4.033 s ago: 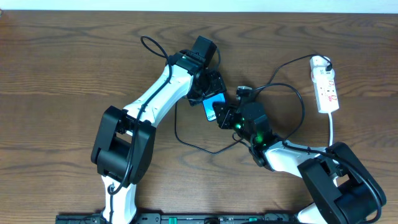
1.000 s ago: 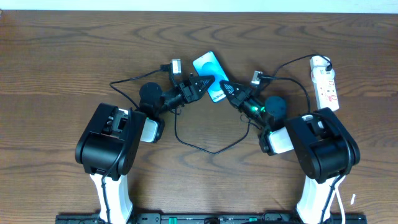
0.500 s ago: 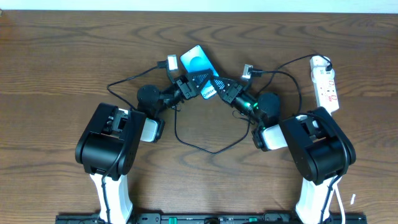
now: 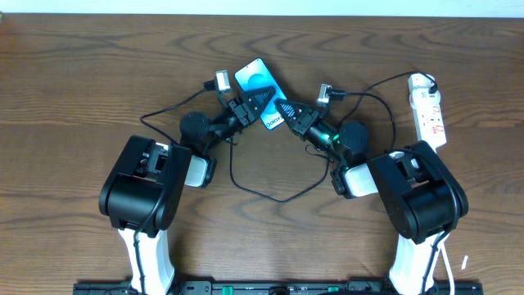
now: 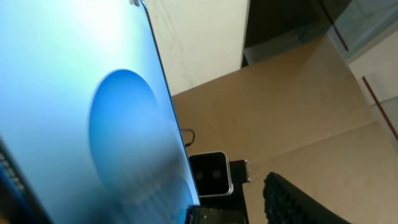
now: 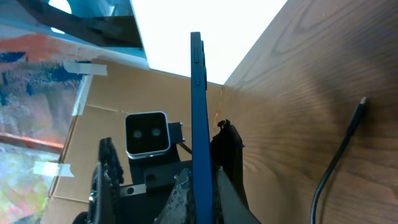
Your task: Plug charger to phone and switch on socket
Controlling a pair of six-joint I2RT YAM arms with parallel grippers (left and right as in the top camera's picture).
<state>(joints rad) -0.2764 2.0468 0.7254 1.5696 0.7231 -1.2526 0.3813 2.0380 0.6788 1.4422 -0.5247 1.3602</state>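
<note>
The phone (image 4: 254, 76) is held up over the table's middle, light blue screen showing, between the two grippers. My right gripper (image 4: 284, 108) is shut on its lower edge; in the right wrist view the phone (image 6: 198, 106) stands edge-on between the fingers (image 6: 186, 193). My left gripper (image 4: 255, 99) straddles the phone's other side, open, with one finger (image 5: 292, 199) clear of the screen (image 5: 81, 112). The charger (image 4: 281, 197) loops on the table below, its connector (image 6: 361, 104) lying free. The socket (image 4: 430, 115) lies at the far right.
Both arm bases (image 4: 147, 184) (image 4: 417, 192) stand near the front edge. Thicker black arm cables (image 4: 164, 109) arc beside each wrist. The socket's white lead (image 4: 439, 174) runs down the right side. Brown cardboard (image 5: 298, 106) shows behind the table.
The phone has shifted up and left with both grippers. The left gripper's fingers have narrowed around it. The right gripper keeps its grip.
</note>
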